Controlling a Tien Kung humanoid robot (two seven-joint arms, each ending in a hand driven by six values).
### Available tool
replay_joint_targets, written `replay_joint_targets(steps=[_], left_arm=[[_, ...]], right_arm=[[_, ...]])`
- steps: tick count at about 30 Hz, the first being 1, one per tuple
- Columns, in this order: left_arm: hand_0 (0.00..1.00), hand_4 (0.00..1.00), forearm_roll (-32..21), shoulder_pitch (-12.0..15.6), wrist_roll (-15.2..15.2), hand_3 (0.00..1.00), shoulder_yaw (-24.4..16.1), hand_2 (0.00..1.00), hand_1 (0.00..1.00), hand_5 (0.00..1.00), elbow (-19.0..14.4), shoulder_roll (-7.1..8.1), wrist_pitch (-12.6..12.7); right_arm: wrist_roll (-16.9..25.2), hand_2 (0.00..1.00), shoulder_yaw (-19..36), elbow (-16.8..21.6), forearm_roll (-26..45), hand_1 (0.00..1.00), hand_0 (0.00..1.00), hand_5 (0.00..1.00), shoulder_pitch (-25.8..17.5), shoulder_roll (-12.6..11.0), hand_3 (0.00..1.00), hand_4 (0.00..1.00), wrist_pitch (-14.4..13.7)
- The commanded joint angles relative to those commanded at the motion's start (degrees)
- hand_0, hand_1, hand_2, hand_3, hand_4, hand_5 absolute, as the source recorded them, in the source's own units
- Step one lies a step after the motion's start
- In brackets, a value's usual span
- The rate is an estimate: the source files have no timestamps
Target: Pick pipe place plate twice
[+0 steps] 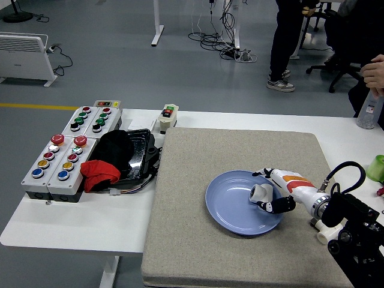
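The right arm is reaching in from the table's right edge, its forearm lying low and angled toward the middle of the table. The right hand is hanging over the right part of the blue plate with the fingers spread open around a white pipe fitting — the fitting is released and lying on the plate's surface. A second white pipe fitting is lying on the grey mat near the table's right edge, partly hidden behind the arm's black wrist section. The plate is resting on the mat toward the near-right part of the table. At the far right corner a person's hand is holding a clear bottle — its base is standing on the table.
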Motion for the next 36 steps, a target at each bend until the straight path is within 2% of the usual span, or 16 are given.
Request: replay_joint_targets(steps=[1, 5, 10, 14, 18, 20, 25, 31, 36], left_arm=[[0.626, 0.204, -0.08, -0.01, -0.03, 0.576, 0.07, 0.520, 0.586, 0.998, 0.00, 0.00, 0.01], [0.626, 0.204, -0.12, -0.06, -0.06, 0.576, 0.15, 0.520, 0.586, 0.998, 0.01, 0.00, 0.00], [0.626, 0.204, -0.31, -0.11, -0.12, 0.576, 0.27, 0.520, 0.586, 0.998, 0.03, -0.04, 0.03], [0.626, 0.204, -0.49, -0.17, -0.21, 0.576, 0.40, 0.520, 0.586, 0.998, 0.04, 0.02, 0.01], [0.626, 0.204, -0.33, -0.17, -0.22, 0.576, 0.40, 0.520, 0.586, 0.998, 0.05, 0.07, -0.01], [0.625, 0.204, -0.22, -0.19, -0.22, 0.576, 0.39, 0.520, 0.586, 0.998, 0.06, 0.07, -0.02], [0.625, 0.204, -0.11, -0.18, -0.24, 0.576, 0.35, 0.520, 0.586, 0.998, 0.10, 0.06, 0.01], [0.625, 0.204, 0.06, -0.06, -0.28, 0.576, 0.26, 0.520, 0.586, 0.998, 0.14, 0.09, 0.07], [0.625, 0.204, 0.58, 0.14, -0.11, 0.576, -0.04, 0.520, 0.586, 0.998, 0.16, 0.04, 0.09]], right_arm=[[0.08, 0.998, 0.16, 0.03, 0.10, 0.940, 0.998, 0.525, -0.03, 0.01, 0.997, 0.814, -0.01], [0.07, 0.998, 1.25, 0.39, 0.41, 0.940, 0.998, 0.525, -0.31, 0.01, 0.997, 0.814, -0.20], [-1.20, 0.998, 6.54, 2.63, 1.79, 0.938, 0.998, 0.526, -2.45, -0.92, 0.998, 0.811, 0.55], [-4.59, 0.998, 11.74, 5.66, 4.54, 0.934, 0.998, 0.527, -5.69, -3.57, 0.973, 0.804, 3.51], [-7.83, 0.998, 16.20, 8.74, 7.27, 0.934, 0.998, 0.527, -8.63, -5.55, 0.973, 0.804, 7.92], [-9.45, 0.998, 18.38, 12.16, 9.35, 0.927, 0.998, 0.526, -11.38, -7.33, 0.965, 0.800, 11.33], [-10.18, 0.998, 19.65, 17.72, 11.14, 0.925, 0.998, 0.529, -15.99, -9.77, 0.961, 0.797, 14.95], [-9.50, 0.983, 19.39, 21.50, 10.66, 0.916, 0.998, 0.527, -20.83, -11.53, 0.944, 0.797, 16.07], [-10.07, 0.983, 18.95, 21.11, 7.95, 0.916, 0.998, 0.527, -22.60, -11.57, 0.944, 0.797, 15.17]])
